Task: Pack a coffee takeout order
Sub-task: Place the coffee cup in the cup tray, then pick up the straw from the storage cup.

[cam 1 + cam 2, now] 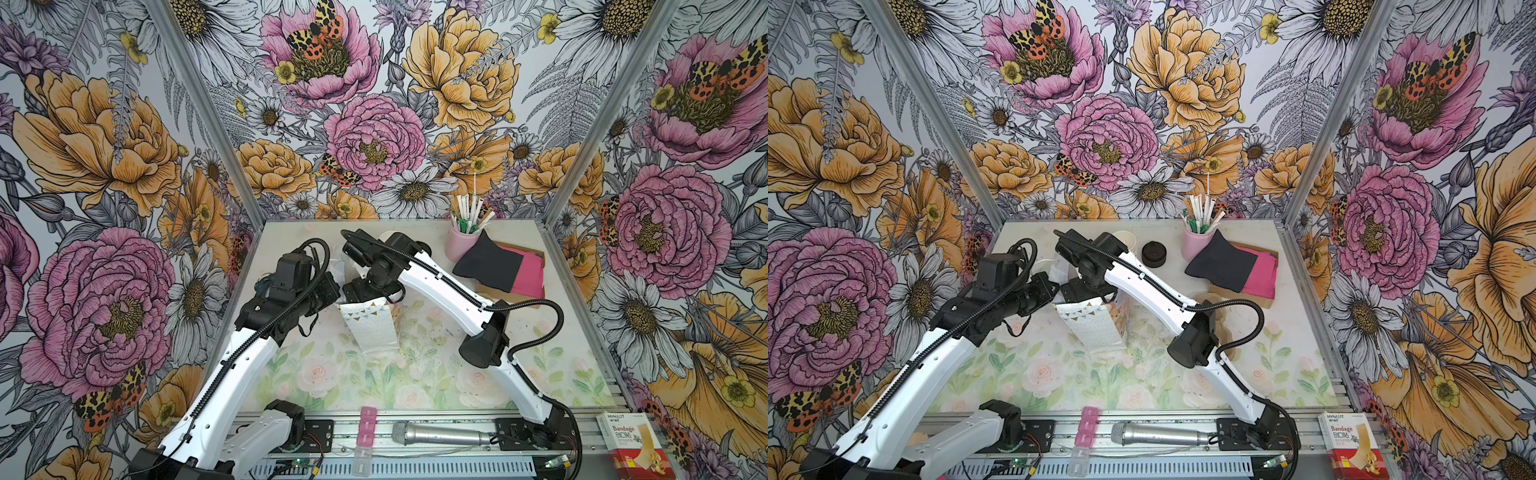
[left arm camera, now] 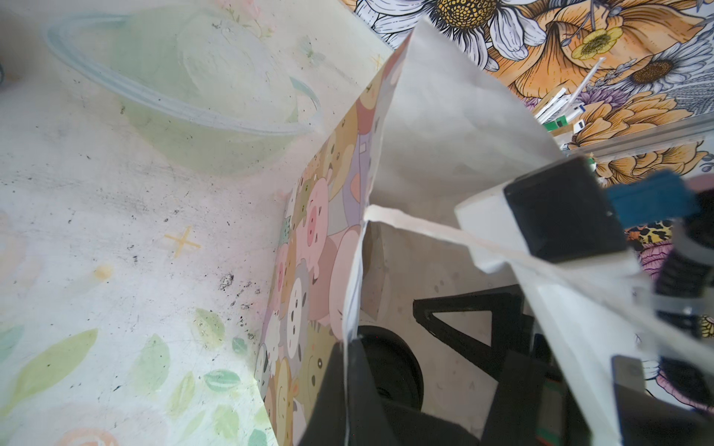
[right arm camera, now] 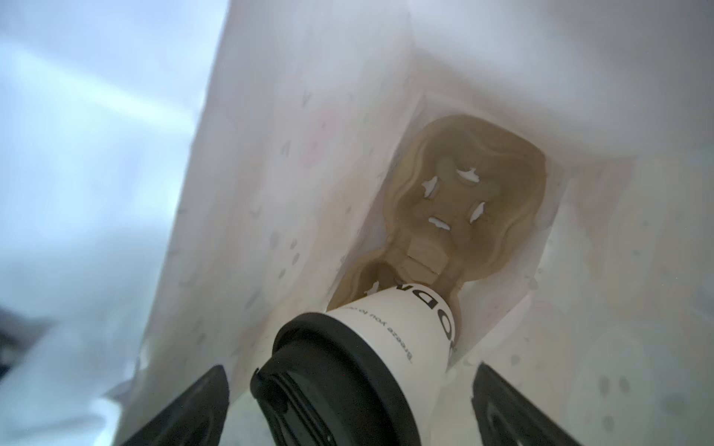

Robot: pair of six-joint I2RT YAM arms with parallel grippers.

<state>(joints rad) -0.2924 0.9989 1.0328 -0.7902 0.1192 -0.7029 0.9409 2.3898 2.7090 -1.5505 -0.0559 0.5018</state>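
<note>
A patterned paper bag (image 1: 372, 328) (image 1: 1096, 326) stands upright mid-table. My left gripper (image 2: 349, 347) (image 1: 338, 297) is shut on the bag's top edge (image 2: 355, 270). My right gripper (image 3: 351, 368) (image 1: 365, 295) reaches down into the bag's mouth, open. The white paper cup (image 3: 405, 328) wears its black lid (image 3: 328, 378) (image 2: 390, 370) and sits in a brown carrier (image 3: 463, 193) at the bag's bottom. Both fingers stand apart from the cup. The black napkin (image 1: 488, 264) (image 1: 1221, 266) lies at the back right.
A pink napkin (image 1: 1262, 276) lies under the black one, beside a pink cup of straws (image 1: 1198, 241). A spare black lid (image 1: 1153, 253) and white cups (image 1: 1125, 243) stand behind my right arm. A clear plastic lid (image 2: 181, 89) lies left of the bag. A microphone (image 1: 440, 434) rests on the front rail.
</note>
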